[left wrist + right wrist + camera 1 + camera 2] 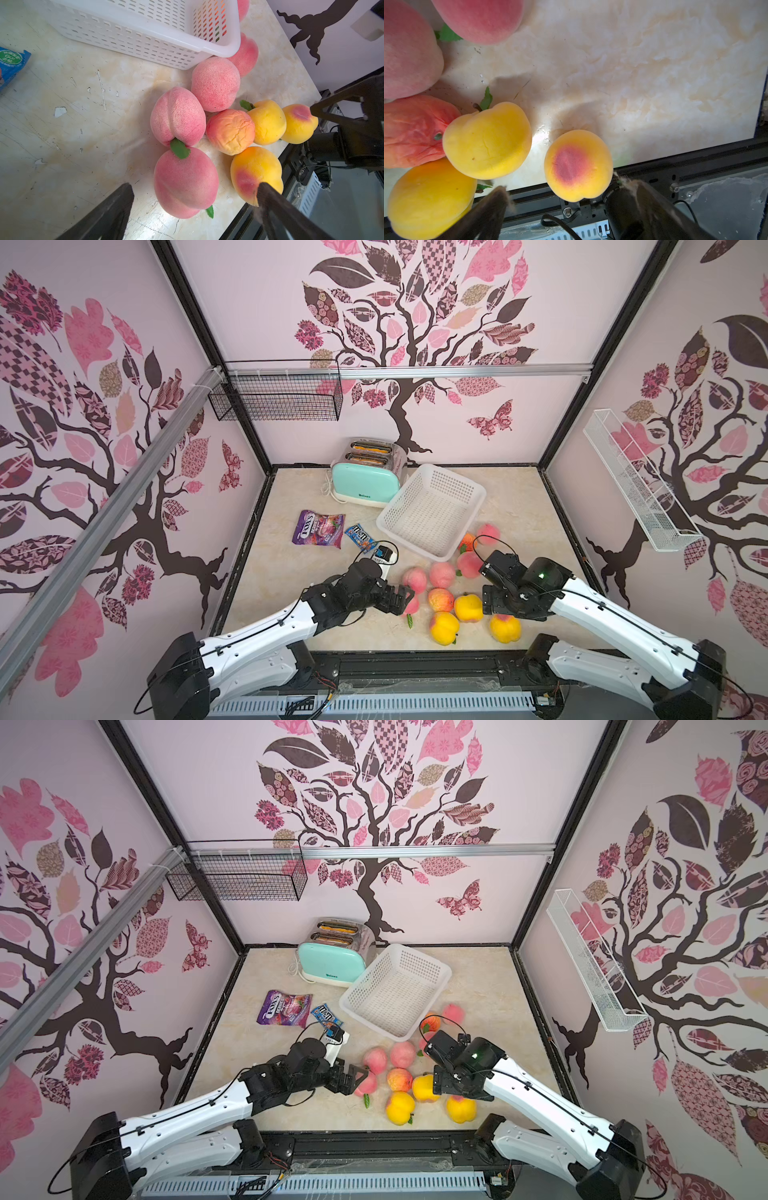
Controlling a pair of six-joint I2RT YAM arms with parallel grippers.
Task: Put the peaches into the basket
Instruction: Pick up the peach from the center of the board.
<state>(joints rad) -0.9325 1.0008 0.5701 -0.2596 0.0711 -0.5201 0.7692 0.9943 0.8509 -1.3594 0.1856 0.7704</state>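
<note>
**White basket (401,495), peaches (441,599) all outside on marble table (291,580)**

Clustered beside basket's near corner. Left gripper (194,187) wide apart astride pink peach (185,176), nothing held. Right gripper (564,186) wide apart over blushed yellow peach (578,164), nothing held.

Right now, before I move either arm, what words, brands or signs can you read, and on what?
"FOX'S": purple candy bag; smaller print below unreadable.
"m&m's": blue candy packet.
"GO!": green round sticker on that packet, in the left wrist view; characters around it blurred.
Toaster: green brand word on its front, too blurred to read.
</note>
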